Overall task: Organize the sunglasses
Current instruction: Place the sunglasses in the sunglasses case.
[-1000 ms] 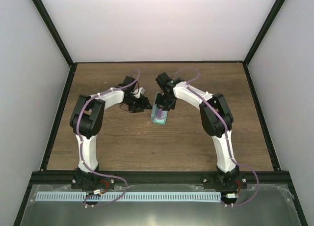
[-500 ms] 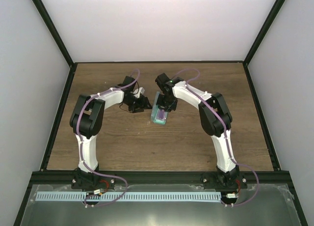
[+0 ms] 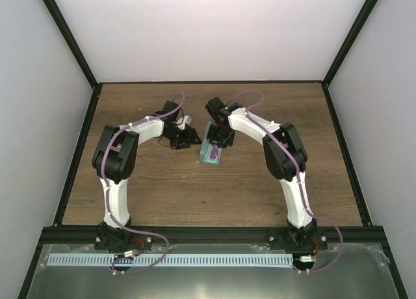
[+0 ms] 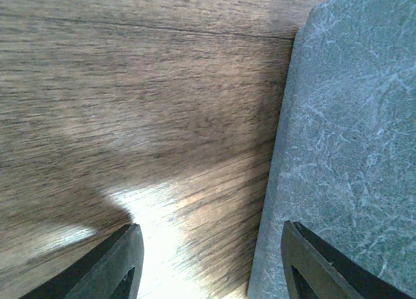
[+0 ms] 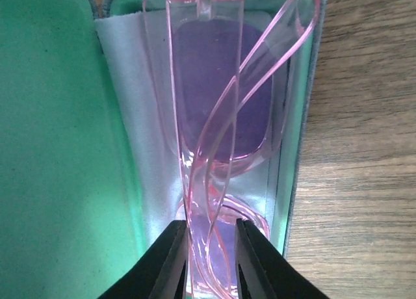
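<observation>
Sunglasses [image 5: 221,117]: one pair, pink translucent frame with purple lenses, arms folded and crossing over the lens. We record the pair with one end at the right jaws, which are a little open over it, with a gap between the black fingers. From there the sunglasses reach straight ahead of the jaws, over the open case [image 5: 58,149]. We cannot tell whether the far end rests in the case or hangs just above it. Case: grey-blue shell, green lining; the lining fills the area to the left of the right jaws, and a narrow rim shows just to their right. Cloth [image 5: 140,117]: light blue, lying in the case directly under the sunglasses and ahead of the jaws. Bench [image 5: 357,156]: brown wood grain, seen beyond the case rim on the right. Left jaws: spread wide, nothing held. One finger [image 4: 120,266] is over bare bench [image 4: 130,84], and the other [image 4: 325,266] is against the grey textured outside of the case [image 4: 351,136], whose edge lies in the gap between them. From the overhead view we list the case [image 3: 212,153] between the two sets of jaws, with the right jaws directly above it and the left jaws just beside it.
</observation>
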Robot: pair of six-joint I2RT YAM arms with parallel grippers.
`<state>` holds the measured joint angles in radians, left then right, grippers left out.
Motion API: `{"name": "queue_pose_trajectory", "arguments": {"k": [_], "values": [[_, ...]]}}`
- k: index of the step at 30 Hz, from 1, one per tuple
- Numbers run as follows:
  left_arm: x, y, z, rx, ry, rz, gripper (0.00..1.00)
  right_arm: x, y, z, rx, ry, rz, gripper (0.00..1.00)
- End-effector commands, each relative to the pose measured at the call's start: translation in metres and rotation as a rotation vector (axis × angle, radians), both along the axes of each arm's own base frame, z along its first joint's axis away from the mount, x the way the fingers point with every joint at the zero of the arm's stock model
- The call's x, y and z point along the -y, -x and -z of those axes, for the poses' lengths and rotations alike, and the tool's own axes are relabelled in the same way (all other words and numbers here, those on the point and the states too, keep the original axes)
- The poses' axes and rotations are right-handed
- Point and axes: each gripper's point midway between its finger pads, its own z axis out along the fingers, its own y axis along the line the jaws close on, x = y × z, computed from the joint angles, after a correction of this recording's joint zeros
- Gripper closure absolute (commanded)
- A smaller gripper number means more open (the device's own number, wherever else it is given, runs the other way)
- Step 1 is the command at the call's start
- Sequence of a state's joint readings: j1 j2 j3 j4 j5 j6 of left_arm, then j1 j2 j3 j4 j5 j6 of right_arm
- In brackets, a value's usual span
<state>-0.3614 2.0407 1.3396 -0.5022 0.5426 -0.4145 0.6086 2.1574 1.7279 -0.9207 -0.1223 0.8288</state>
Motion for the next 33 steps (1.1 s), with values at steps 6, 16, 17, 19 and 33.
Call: {"name": "queue_pose_trajectory", "arguments": {"k": [6,16,17,19,33], "values": [[-0.02,0.033,0.046,-0.143,-0.118,0.002,0.39,-0.004,0.007,0.009,-0.021,0.001,-0.011,0.74],[-0.021,0.033,0.046,-0.139,-0.122,0.005,0.39,-0.003,-0.005,-0.045,0.114,-0.033,-0.016,0.63],[-0.02,0.032,0.046,-0.138,-0.121,0.007,0.39,0.002,-0.006,-0.048,0.124,-0.024,-0.009,0.63],[-0.02,0.032,0.046,-0.139,-0.123,0.005,0.39,0.01,-0.009,-0.051,0.136,-0.007,0.005,0.63],[-0.026,0.033,0.042,-0.122,-0.156,0.013,0.39,-0.005,-0.023,0.002,0.068,-0.175,0.007,0.76]]}}
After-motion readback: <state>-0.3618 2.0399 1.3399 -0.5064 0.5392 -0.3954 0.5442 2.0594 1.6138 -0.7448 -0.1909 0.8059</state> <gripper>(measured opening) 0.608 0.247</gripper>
